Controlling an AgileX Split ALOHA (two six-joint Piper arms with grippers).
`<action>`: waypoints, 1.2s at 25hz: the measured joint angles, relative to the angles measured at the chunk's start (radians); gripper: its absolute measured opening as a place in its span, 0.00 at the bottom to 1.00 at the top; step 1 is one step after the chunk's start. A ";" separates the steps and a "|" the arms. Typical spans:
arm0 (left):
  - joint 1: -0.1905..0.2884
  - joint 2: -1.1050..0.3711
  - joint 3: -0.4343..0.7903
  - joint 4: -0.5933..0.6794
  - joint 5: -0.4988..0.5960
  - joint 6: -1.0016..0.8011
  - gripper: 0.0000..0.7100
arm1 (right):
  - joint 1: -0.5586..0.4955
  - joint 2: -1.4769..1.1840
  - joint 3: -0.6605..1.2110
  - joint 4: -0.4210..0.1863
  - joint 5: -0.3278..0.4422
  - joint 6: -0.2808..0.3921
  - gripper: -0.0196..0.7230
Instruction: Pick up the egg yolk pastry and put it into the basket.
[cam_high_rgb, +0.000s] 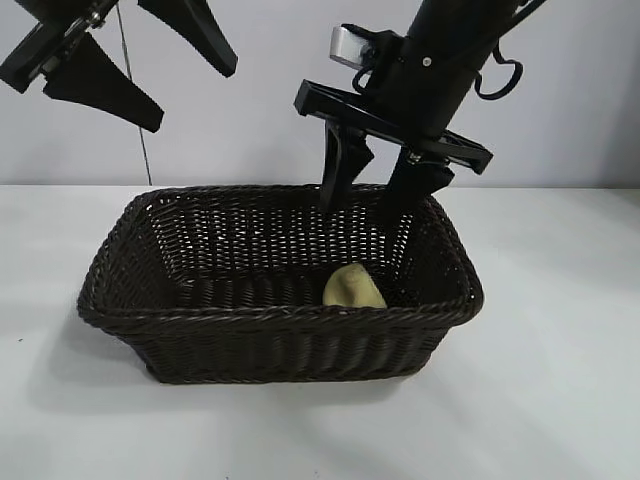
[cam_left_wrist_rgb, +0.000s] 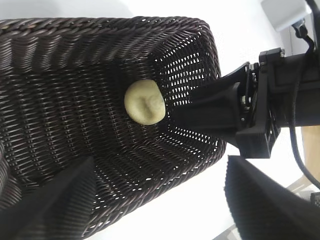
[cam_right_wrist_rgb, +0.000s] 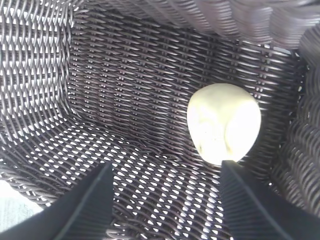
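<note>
Pastry (cam_high_rgb: 354, 288) lies on basket (cam_high_rgb: 270, 322) floor, near my right corner. My right gripper (cam_high_rgb: 368, 200) is inside the basket, released, empty. Left gripper (cam_high_rgb: 150, 75) is parked high, open.

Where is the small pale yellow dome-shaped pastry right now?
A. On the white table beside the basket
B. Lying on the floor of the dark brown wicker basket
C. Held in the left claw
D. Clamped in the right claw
B: the small pale yellow dome-shaped pastry lies free on the dark brown wicker basket floor, the right claw open above it.
</note>
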 joint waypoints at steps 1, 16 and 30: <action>0.000 0.000 0.000 0.000 0.000 0.000 0.74 | 0.000 -0.004 0.000 0.000 0.001 0.000 0.64; 0.000 0.000 0.000 0.001 0.000 0.000 0.74 | -0.133 -0.199 0.000 -0.006 0.131 -0.075 0.64; 0.000 0.000 0.000 0.001 0.000 0.000 0.74 | -0.140 -0.205 -0.002 -0.049 0.174 -0.093 0.64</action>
